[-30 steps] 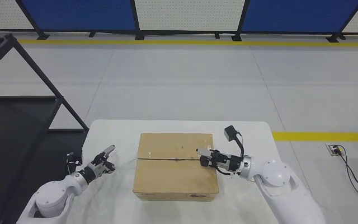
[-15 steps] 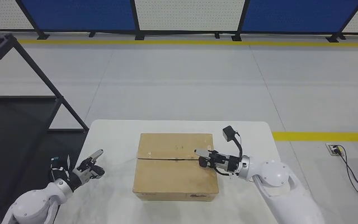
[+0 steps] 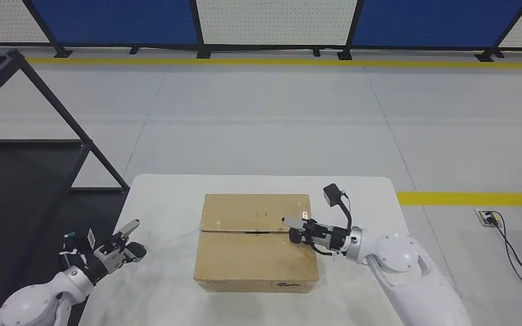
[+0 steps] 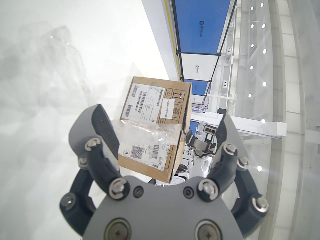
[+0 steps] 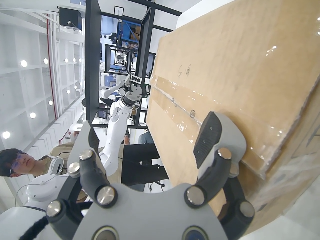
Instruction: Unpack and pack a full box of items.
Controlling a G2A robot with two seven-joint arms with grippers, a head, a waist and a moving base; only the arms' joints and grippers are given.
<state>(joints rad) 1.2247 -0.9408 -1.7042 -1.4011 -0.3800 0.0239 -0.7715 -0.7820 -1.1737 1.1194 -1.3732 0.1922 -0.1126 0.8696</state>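
Note:
A closed cardboard box [image 3: 257, 253] sits in the middle of the white table [image 3: 163, 196], clear tape running along its top seam [image 5: 180, 106]. My right gripper [image 3: 294, 226] is open at the box's right edge, one finger [image 5: 208, 136] lying on the lid beside the taped seam. My left gripper [image 3: 129, 238] hangs open near the table's left edge, well clear of the box. In the left wrist view a strip of clear tape [image 4: 150, 132] stretches across the labelled side of the box [image 4: 157, 101], beyond the open left gripper.
A black metal rack [image 3: 49, 122] stands left of the table. Crumpled clear film [image 4: 57, 51] lies on the tabletop near my left gripper. Bare tabletop lies to the left and right of the box.
My left arm has drawn back leftward from the box toward the table's left edge. The right gripper has edged slightly left over the lid.

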